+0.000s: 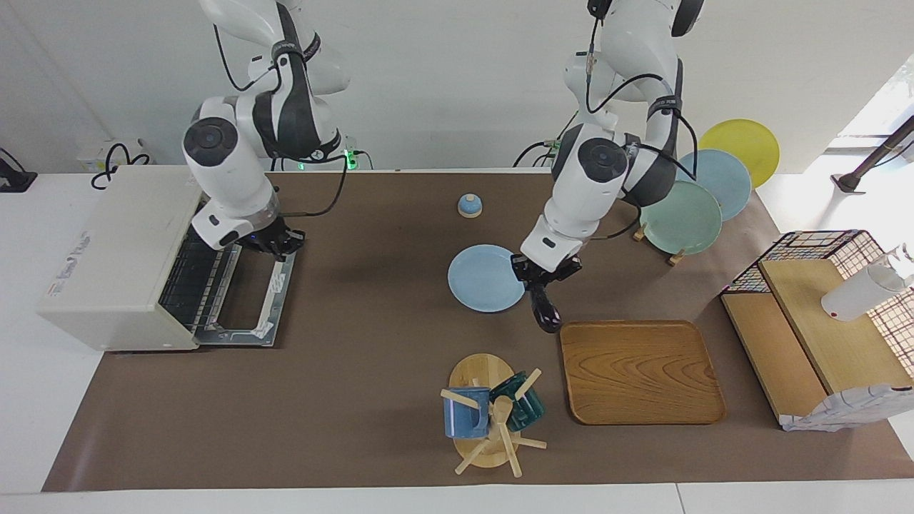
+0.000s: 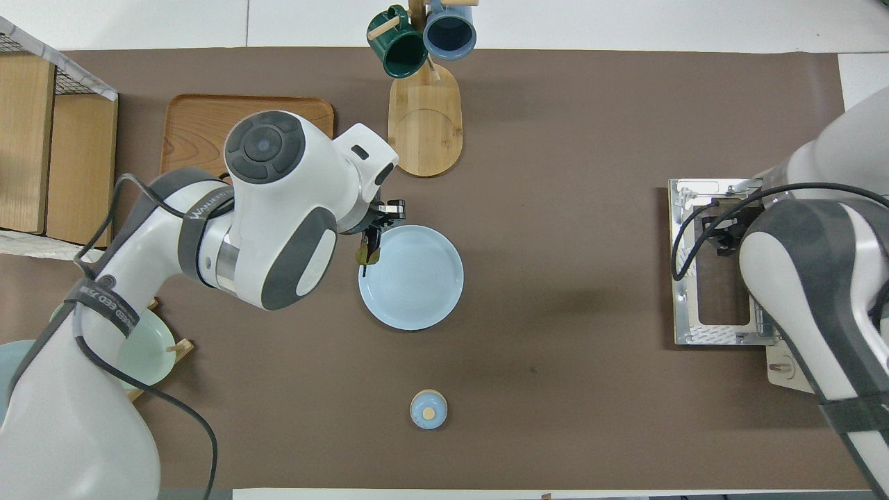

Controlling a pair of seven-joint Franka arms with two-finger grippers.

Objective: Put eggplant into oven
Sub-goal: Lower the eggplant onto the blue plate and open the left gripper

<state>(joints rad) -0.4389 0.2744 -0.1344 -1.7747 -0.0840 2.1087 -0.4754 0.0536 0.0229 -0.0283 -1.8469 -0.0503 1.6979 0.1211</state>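
The eggplant (image 1: 545,312) is dark and glossy. It hangs end-down from my left gripper (image 1: 540,277), which is shut on its upper end, over the mat beside the light blue plate's rim. In the overhead view only its greenish top (image 2: 367,255) shows under the left gripper (image 2: 378,223). The cream-white oven (image 1: 114,257) stands at the right arm's end of the table. Its door (image 1: 250,303) is dropped open and the wire rack shows. My right gripper (image 1: 277,243) is low over the door's handle edge, which also shows in the overhead view (image 2: 708,271).
A light blue plate (image 1: 485,278) lies mid-table. A wooden tray (image 1: 639,371) lies farther from the robots. A mug tree (image 1: 489,410) holds a blue and a green mug. A small blue knobbed lid (image 1: 469,205) and a plate rack (image 1: 682,218) are near the robots. A wire-and-wood shelf (image 1: 821,321) stands at the left arm's end.
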